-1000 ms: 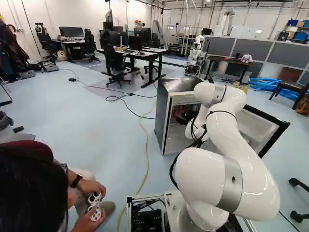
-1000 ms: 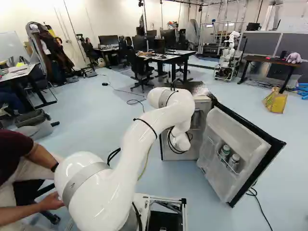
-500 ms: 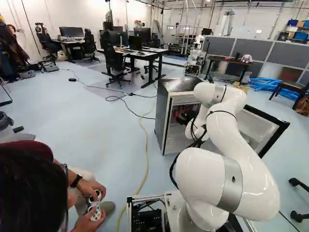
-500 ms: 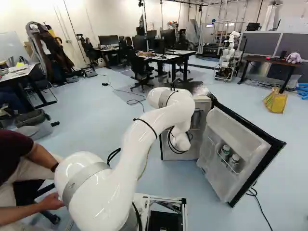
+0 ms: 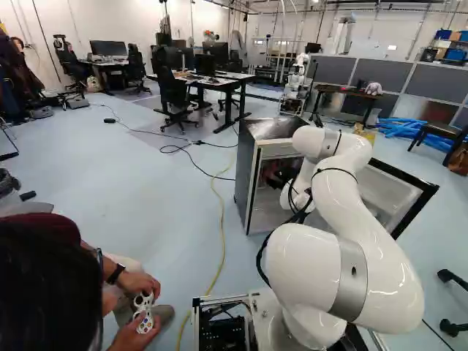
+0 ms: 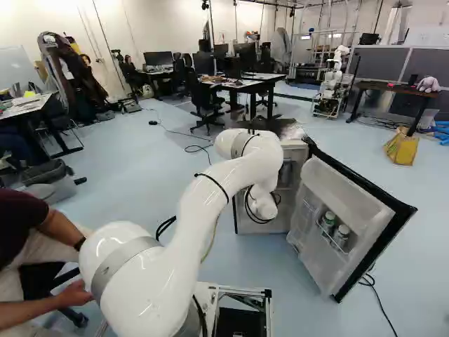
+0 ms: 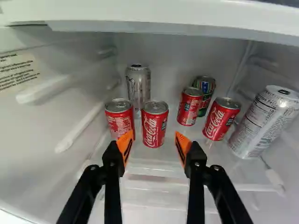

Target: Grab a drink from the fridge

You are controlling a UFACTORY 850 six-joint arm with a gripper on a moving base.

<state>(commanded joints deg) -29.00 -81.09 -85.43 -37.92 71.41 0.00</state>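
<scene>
Well, the end effector [image 5: 278,177] is inside the fridge [image 5: 251,172], at the end of the arm [image 5: 362,227], which bends over toward the cabinet from its open front. The door [image 6: 340,193] stands wide open, and in the right base view two bottles, one [image 6: 327,222] beside the other [image 6: 342,234], sit in its rack.

In the wrist view the end effector [image 7: 153,141] is spread wide, with nothing gripped. The drinks stand ahead of it on the shelf [image 7: 154,167]. One red can [image 7: 154,125] is ahead of the gap between the orange pads [image 7: 124,143]. A second red can [image 7: 119,116] is just beside it, its lower part partly hidden by a fingertip. Behind these two is a slim silver can [image 7: 138,87]. Past the other finger come a third red can [image 7: 189,107], with a green can [image 7: 205,88] close behind it, and then a fourth red can [image 7: 221,119]. Farthest to that side is a large silver can [image 7: 264,123], near the fridge wall. I can't tell whether the pads touch any can.

Outside, a yellow cable [image 5: 221,234] runs along the floor [image 5: 139,208] near the fridge. Farther off are an office chair [image 5: 173,93] and another robot [image 5: 294,82].
</scene>
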